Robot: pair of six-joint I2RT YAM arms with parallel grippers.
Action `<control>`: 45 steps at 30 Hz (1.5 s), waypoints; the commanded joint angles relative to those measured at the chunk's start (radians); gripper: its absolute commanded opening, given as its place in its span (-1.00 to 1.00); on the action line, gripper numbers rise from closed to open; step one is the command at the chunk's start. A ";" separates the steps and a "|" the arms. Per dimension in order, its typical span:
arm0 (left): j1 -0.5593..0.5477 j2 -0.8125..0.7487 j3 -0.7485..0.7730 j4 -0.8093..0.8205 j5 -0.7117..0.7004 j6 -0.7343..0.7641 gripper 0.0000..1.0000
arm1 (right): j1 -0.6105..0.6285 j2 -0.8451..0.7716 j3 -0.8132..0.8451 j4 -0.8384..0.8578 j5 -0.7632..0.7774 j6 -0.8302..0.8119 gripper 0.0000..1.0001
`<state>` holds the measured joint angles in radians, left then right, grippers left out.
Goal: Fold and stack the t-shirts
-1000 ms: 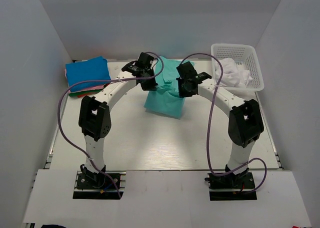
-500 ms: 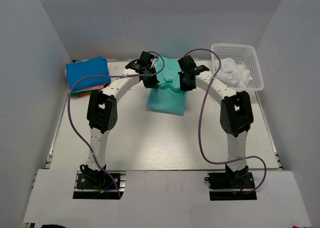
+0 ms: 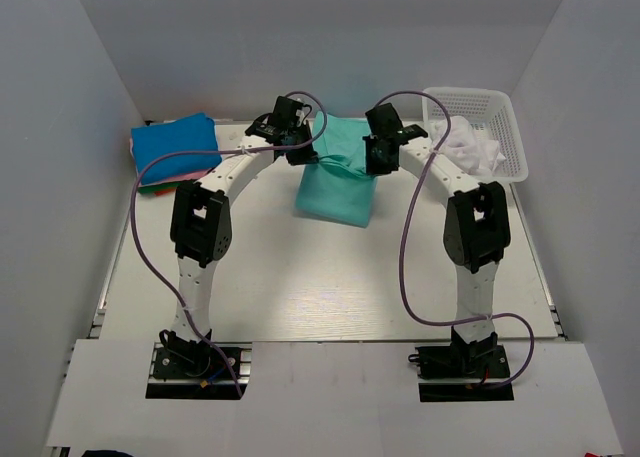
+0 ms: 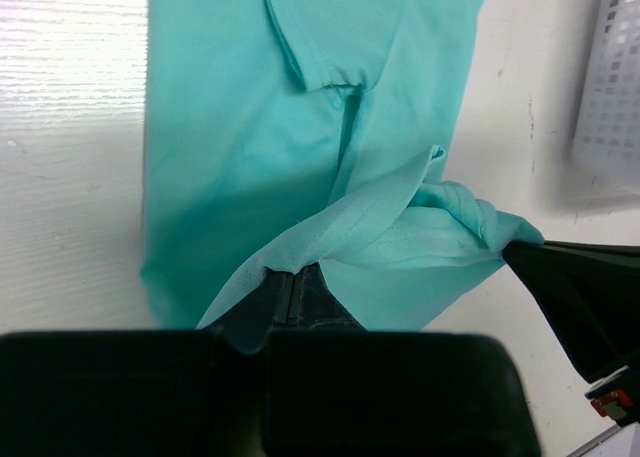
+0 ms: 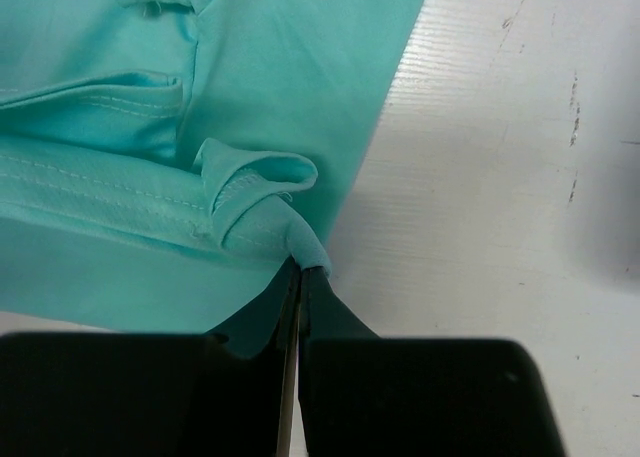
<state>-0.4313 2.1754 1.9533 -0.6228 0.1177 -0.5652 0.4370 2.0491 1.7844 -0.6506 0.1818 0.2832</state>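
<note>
A teal-green t-shirt (image 3: 338, 177) lies partly folded at the back middle of the table, its hem lifted. My left gripper (image 3: 304, 158) is shut on the shirt's left hem corner (image 4: 290, 262), and my right gripper (image 3: 372, 165) is shut on the right hem corner (image 5: 305, 252). Between the two grips the hem (image 4: 400, 212) hangs stretched above the rest of the shirt. A folded bright blue t-shirt (image 3: 175, 145) tops a stack at the back left, with pink and dark green edges (image 3: 165, 184) showing under it. White cloth (image 3: 468, 145) lies in the basket.
A white lattice basket (image 3: 480, 104) stands at the back right, its corner (image 4: 608, 87) visible in the left wrist view. White walls close in the table on the left, back and right. Purple cables loop beside both arms.
Both grippers have moved toward the back of the table, carrying the teal shirt's hem with them. The shirt's lower part has drawn back a little.
</note>
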 commanded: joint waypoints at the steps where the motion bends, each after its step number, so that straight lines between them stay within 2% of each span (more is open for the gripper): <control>1: 0.008 -0.011 0.035 0.052 0.040 0.016 -1.00 | -0.024 0.011 0.069 0.023 -0.016 -0.010 -1.00; 8: 0.048 0.083 0.118 0.070 0.040 0.016 -1.00 | -0.058 0.114 0.178 0.066 -0.076 -0.021 -1.00; 13: 0.068 0.144 0.151 0.106 0.101 0.016 -1.00 | -0.078 0.183 0.233 0.062 -0.104 -0.009 -1.00; 23: 0.077 0.208 0.119 0.256 0.186 0.037 -1.00 | -0.115 0.249 0.244 0.095 -0.104 0.028 -1.00; 24: 0.077 0.208 0.131 0.265 0.186 0.037 -1.00 | -0.113 0.253 0.244 0.100 -0.107 0.027 -0.94; 25: 0.077 0.224 0.131 0.265 0.186 0.037 -0.85 | -0.119 0.263 0.244 0.108 -0.122 0.022 -0.67; 26: 0.077 0.224 0.147 0.265 0.186 0.037 -0.60 | -0.119 0.264 0.251 0.114 -0.128 0.016 -0.55; 27: 0.088 0.237 0.172 0.241 0.186 0.037 -0.24 | -0.121 0.269 0.257 0.109 -0.160 0.010 -0.35; 28: 0.088 0.247 0.186 0.227 0.186 0.037 0.64 | -0.129 0.282 0.317 0.076 -0.171 -0.005 0.09; 29: 0.098 0.247 0.199 0.218 0.186 0.047 0.99 | -0.126 0.284 0.332 0.040 -0.176 -0.006 0.27; 30: 0.098 0.247 0.208 0.218 0.177 0.047 1.00 | -0.124 0.280 0.343 0.029 -0.206 -0.019 0.59; 31: 0.098 0.224 0.208 0.206 0.168 0.047 1.00 | -0.121 0.242 0.339 0.016 -0.209 -0.024 0.81; 33: 0.098 0.204 0.208 0.206 0.180 0.047 1.00 | -0.115 0.194 0.301 0.029 -0.232 -0.036 0.81; 37: 0.098 0.147 0.197 0.184 0.230 0.047 1.00 | -0.106 -0.001 0.097 0.121 -0.313 -0.029 0.81; 40: 0.086 0.083 0.141 0.163 0.263 0.047 1.00 | -0.096 -0.059 0.006 0.163 -0.387 -0.024 0.81; 42: 0.074 0.032 0.075 0.153 0.309 0.057 1.00 | -0.084 -0.064 -0.052 0.247 -0.456 -0.012 0.81; 45: 0.065 -0.014 -0.060 0.248 0.434 0.030 1.00 | -0.080 0.006 0.002 0.259 -0.496 0.055 0.81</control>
<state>-0.3454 2.2932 1.9686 -0.4278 0.4091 -0.5289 0.3481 2.0014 1.7599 -0.4770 -0.2188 0.2882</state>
